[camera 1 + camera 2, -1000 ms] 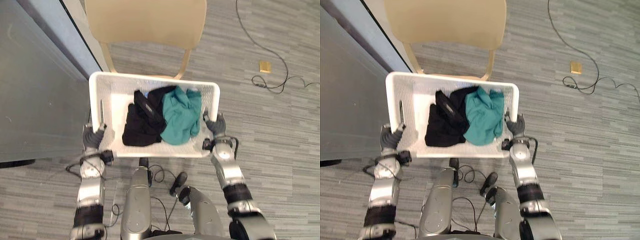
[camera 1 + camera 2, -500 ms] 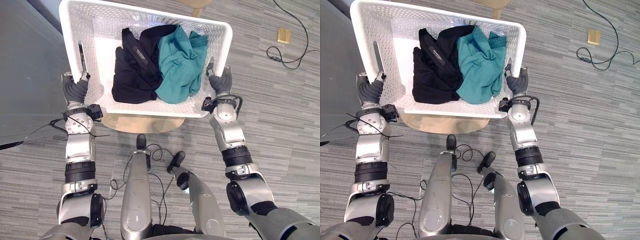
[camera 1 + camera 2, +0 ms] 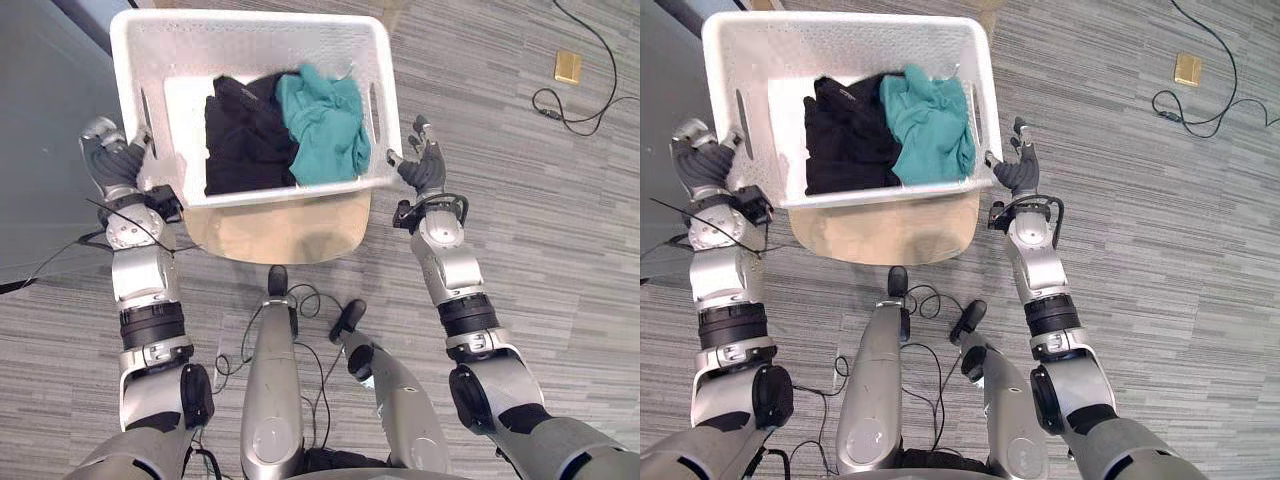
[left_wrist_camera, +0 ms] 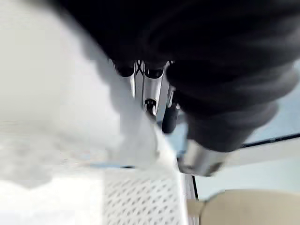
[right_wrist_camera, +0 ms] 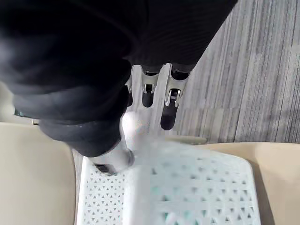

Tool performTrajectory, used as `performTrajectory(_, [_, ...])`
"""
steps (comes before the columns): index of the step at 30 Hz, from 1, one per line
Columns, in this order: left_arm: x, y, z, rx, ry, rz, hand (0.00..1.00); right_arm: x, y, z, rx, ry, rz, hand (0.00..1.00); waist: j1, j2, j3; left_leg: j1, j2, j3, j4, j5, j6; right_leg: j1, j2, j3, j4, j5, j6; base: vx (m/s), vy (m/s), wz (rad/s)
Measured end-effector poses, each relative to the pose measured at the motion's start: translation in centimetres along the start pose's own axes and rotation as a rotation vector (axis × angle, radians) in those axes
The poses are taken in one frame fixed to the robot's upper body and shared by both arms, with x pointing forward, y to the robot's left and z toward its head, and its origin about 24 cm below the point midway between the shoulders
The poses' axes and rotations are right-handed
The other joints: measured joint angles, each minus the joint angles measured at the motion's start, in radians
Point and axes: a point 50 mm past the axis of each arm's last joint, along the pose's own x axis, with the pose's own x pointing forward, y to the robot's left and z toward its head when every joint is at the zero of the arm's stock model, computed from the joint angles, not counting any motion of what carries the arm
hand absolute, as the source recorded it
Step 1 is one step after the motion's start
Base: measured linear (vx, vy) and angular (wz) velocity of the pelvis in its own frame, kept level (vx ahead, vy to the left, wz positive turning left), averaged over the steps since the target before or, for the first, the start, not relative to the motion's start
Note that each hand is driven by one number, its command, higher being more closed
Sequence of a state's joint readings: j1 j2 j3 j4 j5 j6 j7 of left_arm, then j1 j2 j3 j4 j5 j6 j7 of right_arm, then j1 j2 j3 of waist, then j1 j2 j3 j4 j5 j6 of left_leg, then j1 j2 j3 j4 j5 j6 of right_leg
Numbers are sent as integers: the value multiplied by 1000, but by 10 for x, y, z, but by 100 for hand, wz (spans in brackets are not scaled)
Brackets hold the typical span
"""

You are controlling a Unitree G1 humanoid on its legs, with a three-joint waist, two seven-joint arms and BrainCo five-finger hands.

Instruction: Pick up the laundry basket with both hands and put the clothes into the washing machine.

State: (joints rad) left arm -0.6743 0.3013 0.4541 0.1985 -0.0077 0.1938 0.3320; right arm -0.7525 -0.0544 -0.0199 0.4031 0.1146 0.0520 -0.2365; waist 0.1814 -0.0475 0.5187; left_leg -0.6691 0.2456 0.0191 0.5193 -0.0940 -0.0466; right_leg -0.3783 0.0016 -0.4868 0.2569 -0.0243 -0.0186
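Both left hand [image 3: 112,158] and right hand [image 3: 422,170] open and let go of the crosswise basket [image 3: 250,25].

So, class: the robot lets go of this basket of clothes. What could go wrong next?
1. The right hand lets go of the laundry basket at its near corner, short of the handle slot, fingers straight, so the basket could slip or tip.
2. The teal garment is heaped against that wall; a tilt may spill it.
3. The chair under it could snag a sagging basket.
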Motion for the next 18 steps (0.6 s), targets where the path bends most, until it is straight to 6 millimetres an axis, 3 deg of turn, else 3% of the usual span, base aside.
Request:
performTrajectory(5, [3, -7, 13, -17, -42, -15, 0, -2, 2, -3, 5, 13, 7, 0, 0, 0, 0, 0, 4, -4, -10, 9, -3, 9, 13, -3, -33, 34, -16, -7, 2, -2])
performTrajectory(10, [10, 0, 46, 0, -195, -41, 0, -1, -2, -1, 19, 6, -7, 0, 0, 0, 0, 4, 2, -4, -32, 30, -7, 6, 14, -5, -39, 36, -16, -8, -24, 1])
performTrajectory(18, [7, -11, 44, 28, -201, -120, 0, -1, -12, 2, 5, -11, -28, 0, -3, -1, 0, 4, 3, -3, -47, 37, -10, 5, 15, -6, -43, 36, -16, -5, -9, 0])
